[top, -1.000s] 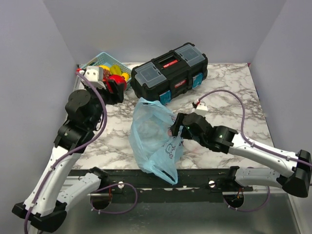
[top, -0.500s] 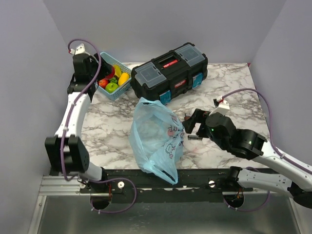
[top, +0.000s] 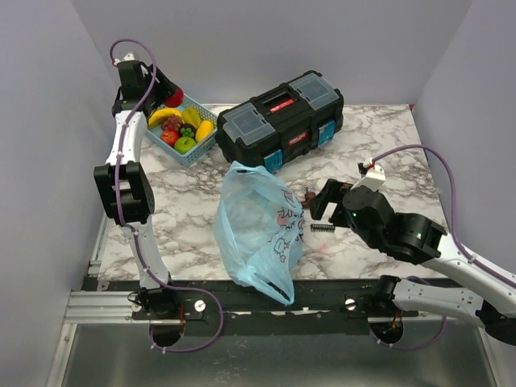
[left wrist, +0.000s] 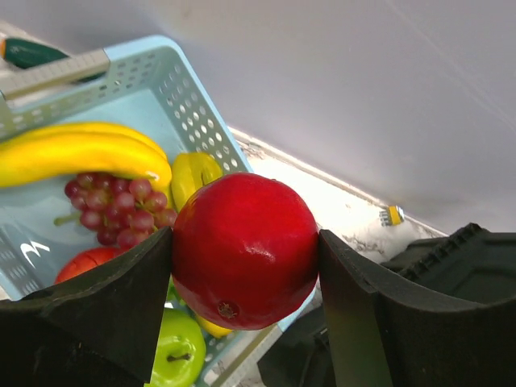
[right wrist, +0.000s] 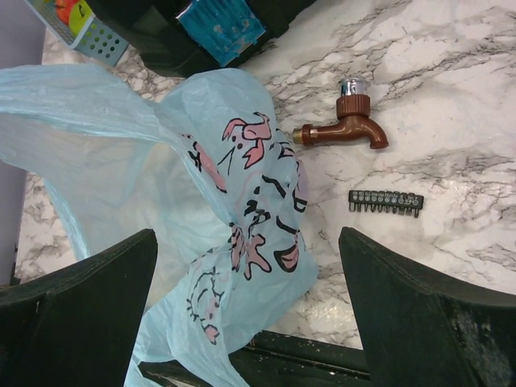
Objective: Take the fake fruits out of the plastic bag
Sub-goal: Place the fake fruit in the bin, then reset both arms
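Plastic bag (top: pixel 255 227) lies crumpled, its inside hidden.

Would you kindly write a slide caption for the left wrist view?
Left pincer holds a red fruit over the basket of banana, grapes and apple.

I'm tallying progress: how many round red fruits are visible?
2. One glossy red fruit is gripped in the left hand above the basket; a second red fruit lies in the basket beside the grapes. More may hide inside the plastic bag.
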Tool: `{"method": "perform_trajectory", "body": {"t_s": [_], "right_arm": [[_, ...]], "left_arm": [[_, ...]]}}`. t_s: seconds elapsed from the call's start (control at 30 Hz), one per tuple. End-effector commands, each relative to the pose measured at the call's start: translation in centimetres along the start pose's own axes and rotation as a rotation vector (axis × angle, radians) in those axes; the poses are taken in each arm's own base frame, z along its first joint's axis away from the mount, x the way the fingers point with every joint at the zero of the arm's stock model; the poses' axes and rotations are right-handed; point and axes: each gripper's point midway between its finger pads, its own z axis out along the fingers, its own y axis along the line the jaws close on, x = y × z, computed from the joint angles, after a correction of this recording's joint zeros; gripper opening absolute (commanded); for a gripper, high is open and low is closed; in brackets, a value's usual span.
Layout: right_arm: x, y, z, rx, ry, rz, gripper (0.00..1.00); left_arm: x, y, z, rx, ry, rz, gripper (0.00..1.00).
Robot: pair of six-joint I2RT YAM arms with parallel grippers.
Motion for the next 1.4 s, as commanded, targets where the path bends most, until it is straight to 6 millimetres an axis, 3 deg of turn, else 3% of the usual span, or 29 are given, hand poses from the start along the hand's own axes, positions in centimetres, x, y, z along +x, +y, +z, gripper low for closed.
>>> {"method": "perform_trajectory", "body": {"t_s": [0.0, 0.13, 0.2, 0.3, 0.53, 0.77, 0.93, 1.07, 1.2, 1.37], "right_arm": [[-1.0, -0.1, -0.1, 0.032, -0.034, -0.008, 0.97], [-1.4, 0.8, 0.3, 0.022, -0.039, -0.029, 0.98], [-1.5, 1.2, 0.5, 0.017, -0.034, -0.046, 0.98], [-1.5, 1.4, 0.8, 0.018, -0.034, -0.067, 0.99], [-1.3, 1.7, 0.8, -0.003, -0.027, -0.071, 1.0], [-2.0, 1.0, 0.3, 0.012, -0.059, -0.057, 1.0], [-3.9, 1.3, -0.5, 0.016, -0.1, -0.071, 1.0], [-5.9, 1.7, -1.5, 0.031, -0.124, -0.099, 1.0], [-9.6, 2.5, -3.6, 0.018, -0.19, -0.121, 1.0], [-15.2, 4.1, -7.9, -0.086, -0.311, -0.09, 1.0]], "left_arm": [[-2.3, 0.3, 0.1, -0.015, -0.036, 0.07, 0.61], [-2.8, 1.0, -0.1, -0.051, -0.057, 0.106, 0.72], [-3.1, 1.2, -0.4, -0.065, -0.063, 0.112, 0.88], [-3.2, 1.6, -1.0, -0.083, -0.053, 0.107, 0.96], [-3.5, 0.4, -4.3, -0.073, -0.039, 0.115, 0.98], [-0.2, -3.6, -9.9, 0.081, 0.023, 0.061, 0.95], [1.6, -8.1, -15.5, 0.198, 0.029, 0.157, 0.94], [2.2, -11.6, -21.7, 0.295, -0.021, 0.238, 0.94], [1.7, -16.1, -29.9, 0.441, -0.165, 0.306, 0.94], [0.8, -19.9, -40.2, 0.65, -0.378, 0.398, 0.94]]}}
